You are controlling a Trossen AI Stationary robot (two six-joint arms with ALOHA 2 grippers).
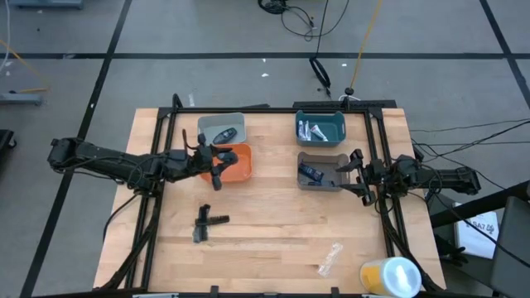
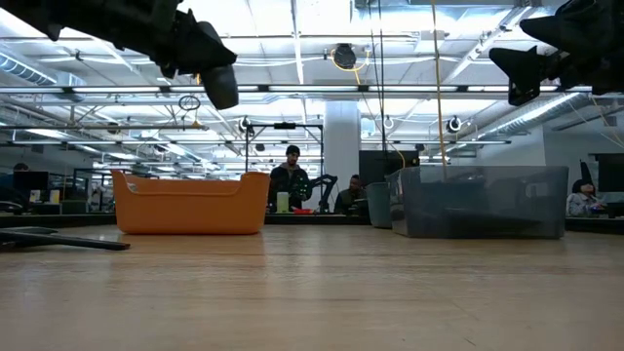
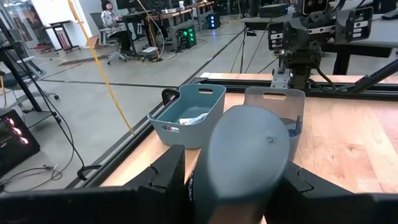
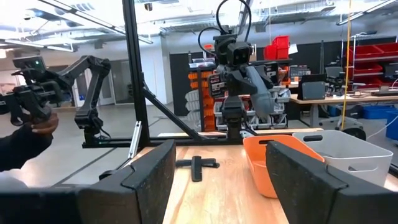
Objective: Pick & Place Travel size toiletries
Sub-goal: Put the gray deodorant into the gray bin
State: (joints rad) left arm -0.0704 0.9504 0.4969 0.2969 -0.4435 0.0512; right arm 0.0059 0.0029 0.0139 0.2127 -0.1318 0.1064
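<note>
Left gripper (image 1: 217, 157): over the orange bin (image 1: 240, 170), above the counter (image 1: 273, 223); its fingers (image 3: 168, 177) clamp a dark grey oval piece (image 3: 245, 158), which fills the space between them in the left wrist view.
Right gripper (image 1: 352, 174): at the right-hand end of the brown-grey bin (image 1: 335, 180), raised; its fingers (image 4: 152, 171) stand wide apart with nothing between them.
Grey bin (image 1: 236, 122): far-left of the four, touching the orange bin's far side; a second dark grey oval piece (image 1: 223, 135) lies inside.
Teal bin (image 1: 335, 120): far-right; silvery-white tubes (image 1: 312, 130) lie in it.
Brown-grey bin: just in front of the teal bin; a dark blue tube (image 1: 309, 172) lies at its left end.
Black stick-shaped pieces (image 1: 207, 222): loose on the counter, in front of the orange bin, well apart from all bins; one lies across the end of the other.
Clear wrapper (image 1: 330, 258): crinkled, on the counter near the front right.
Yellow-and-white cylinder (image 1: 389, 276): standing at the front right corner, near the wrapper.
Room: a person (image 2: 292, 185) stands behind the counter in the low view; a sleeved hand (image 4: 28, 134) shows at the edge of the right wrist view.
</note>
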